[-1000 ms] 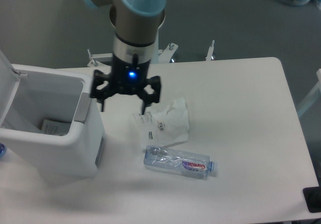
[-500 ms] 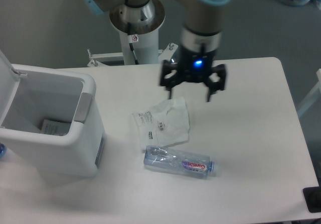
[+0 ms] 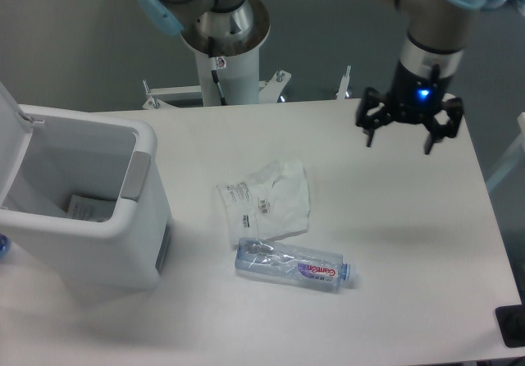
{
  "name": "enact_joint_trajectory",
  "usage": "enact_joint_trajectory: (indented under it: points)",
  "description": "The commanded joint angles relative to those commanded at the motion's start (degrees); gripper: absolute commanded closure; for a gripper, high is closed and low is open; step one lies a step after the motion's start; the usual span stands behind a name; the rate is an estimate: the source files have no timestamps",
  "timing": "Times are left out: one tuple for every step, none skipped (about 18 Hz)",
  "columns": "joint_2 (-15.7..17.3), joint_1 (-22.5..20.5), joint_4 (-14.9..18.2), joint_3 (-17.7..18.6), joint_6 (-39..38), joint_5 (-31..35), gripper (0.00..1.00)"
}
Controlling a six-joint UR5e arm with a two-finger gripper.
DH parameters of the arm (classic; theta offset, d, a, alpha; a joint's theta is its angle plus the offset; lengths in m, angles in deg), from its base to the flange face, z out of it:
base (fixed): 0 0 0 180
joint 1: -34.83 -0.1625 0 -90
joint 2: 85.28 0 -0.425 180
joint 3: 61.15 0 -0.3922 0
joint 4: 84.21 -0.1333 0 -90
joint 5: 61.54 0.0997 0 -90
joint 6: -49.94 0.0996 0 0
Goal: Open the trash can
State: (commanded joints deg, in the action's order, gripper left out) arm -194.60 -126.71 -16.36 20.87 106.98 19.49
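Observation:
The trash can (image 3: 98, 243) is a large white boxy bin at the left of the table. Its lid (image 3: 10, 132) stands raised at the far left, so the inside shows, with a piece of paper (image 3: 84, 208) lying in it. The grey push tab (image 3: 135, 176) is on the right rim. My gripper (image 3: 399, 139) hangs over the far right of the table, well away from the bin. Its fingers (image 3: 370, 132) are spread apart and hold nothing.
A crumpled white plastic bag (image 3: 267, 199) lies mid-table. A clear plastic bottle (image 3: 293, 265) lies on its side just in front of it. The arm's base column (image 3: 225, 62) stands behind the table. The table's right edge (image 3: 492, 210) is near the gripper.
The gripper has swung from beside the bin's right rim across the table to the far right. The bin, bag and bottle have not moved.

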Motion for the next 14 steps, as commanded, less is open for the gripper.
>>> enact_joint_trajectory:
  points:
    - [-0.36, 0.18, 0.7, -0.98, 0.09, 2.1, 0.0]
    - [-0.71, 0.61, 0.79, -1.25, 0.61, 3.34, 0.0]
    - [-1.5, 0.97, 0.8, -1.6, 1.57, 3.7, 0.0]
    - [-2.38, 0.97, 0.88, -2.21, 3.06, 3.7, 0.0]
    - [-3.0, 0.97, 0.88, -2.57, 4.82, 3.7, 0.0]
    - [-3.7, 0.97, 0.88, -3.0, 6.75, 3.79, 0.0]
    - [-4.58, 0.97, 0.8, -3.36, 8.51, 4.49, 0.0]
    - [-5.02, 0.97, 0.8, -3.45, 10.01, 5.97, 0.0]
    - [-5.89, 1.06, 0.71, -3.62, 11.06, 8.34, 0.0]
    - [-6.34, 1.14, 0.36, -3.62, 10.99, 9.14, 0.0]
    - [-7.04, 1.41, 0.27, -3.62, 10.99, 9.67, 0.0]
    - [-7.13, 1.67, 0.18, -3.62, 10.99, 9.77, 0.0]
    - [-7.05, 1.85, 0.18, -3.62, 10.99, 9.77, 0.0]
    - [-6.87, 1.85, 0.18, -3.36, 11.07, 9.59, 0.0]
